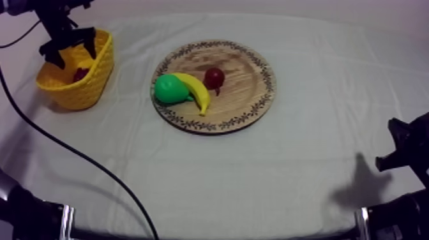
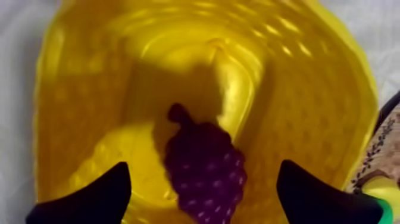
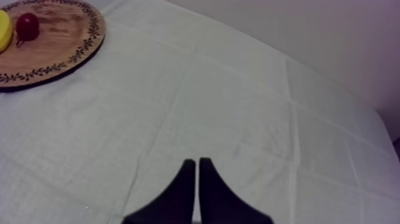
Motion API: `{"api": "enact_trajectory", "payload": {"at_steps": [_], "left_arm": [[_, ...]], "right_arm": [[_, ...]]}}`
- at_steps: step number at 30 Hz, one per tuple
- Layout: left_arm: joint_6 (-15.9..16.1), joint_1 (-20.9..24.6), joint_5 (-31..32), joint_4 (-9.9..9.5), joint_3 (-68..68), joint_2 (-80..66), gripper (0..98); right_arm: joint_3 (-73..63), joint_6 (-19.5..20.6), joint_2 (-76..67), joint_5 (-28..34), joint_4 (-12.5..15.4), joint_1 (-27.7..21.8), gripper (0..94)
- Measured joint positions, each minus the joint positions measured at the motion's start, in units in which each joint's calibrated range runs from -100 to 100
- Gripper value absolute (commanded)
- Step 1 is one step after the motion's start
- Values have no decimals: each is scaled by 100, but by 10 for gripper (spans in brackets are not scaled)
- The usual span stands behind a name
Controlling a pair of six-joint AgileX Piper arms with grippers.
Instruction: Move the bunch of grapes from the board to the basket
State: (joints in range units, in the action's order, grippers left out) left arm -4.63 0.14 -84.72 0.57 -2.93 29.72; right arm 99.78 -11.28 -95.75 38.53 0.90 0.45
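Presently, the left gripper (image 1: 71,54) (image 2: 203,173) of two black fingers is released: its fingers (image 2: 89,199) stand wide apart and grasp nothing. Below the gap between them lies the dark purple bunch of grapes (image 2: 207,170) (image 1: 80,73), a knobbly toy cluster of small round berries with a short stub of stem at its narrow end. Neither finger touches it. The bunch rests on the floor of the yellow basket (image 2: 315,101) (image 1: 86,89), an oblong plastic one with a perforated wall. The stem end points toward the basket's middle. From above, the grapes show as a dark patch inside the basket.

Arm pose: the left arm comes in at the surface's far left corner and hangs its gripper, fingers pointed down, directly over the basket's mouth. Whether the fingertips dip below the rim cannot be told. The basket stands near the far left corner of the grey-white cloth (image 1: 287,172).

Well apart from the basket, toward the middle of the surface's far edge, lies the round wooden board (image 1: 246,86) (image 3: 59,36) with a patterned leaf rim. On its left half a green pear (image 1: 170,89) touches a yellow banana (image 1: 196,92). A small red fruit (image 1: 214,78) (image 3: 27,25) sits just beside the banana, near the board's centre.

The right gripper (image 3: 197,164) is clenched on nothing, its fingers together as a narrow wedge. It sits low over bare cloth near the surface's right edge, well apart from the board.
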Motion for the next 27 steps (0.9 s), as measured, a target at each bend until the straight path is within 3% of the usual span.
{"api": "enact_trajectory", "payload": {"at_steps": [5,21,27], "left_arm": [[-21,13,310,18,380,-579,891],[251,-52,2719,86,3606,-4069,356],[438,-159,3491,129,5082,-5745,234]], "right_arm": [[0,0,0,0,0,0,3],[0,0,0,0,0,0,3],[0,0,0,0,0,0,3]]}}
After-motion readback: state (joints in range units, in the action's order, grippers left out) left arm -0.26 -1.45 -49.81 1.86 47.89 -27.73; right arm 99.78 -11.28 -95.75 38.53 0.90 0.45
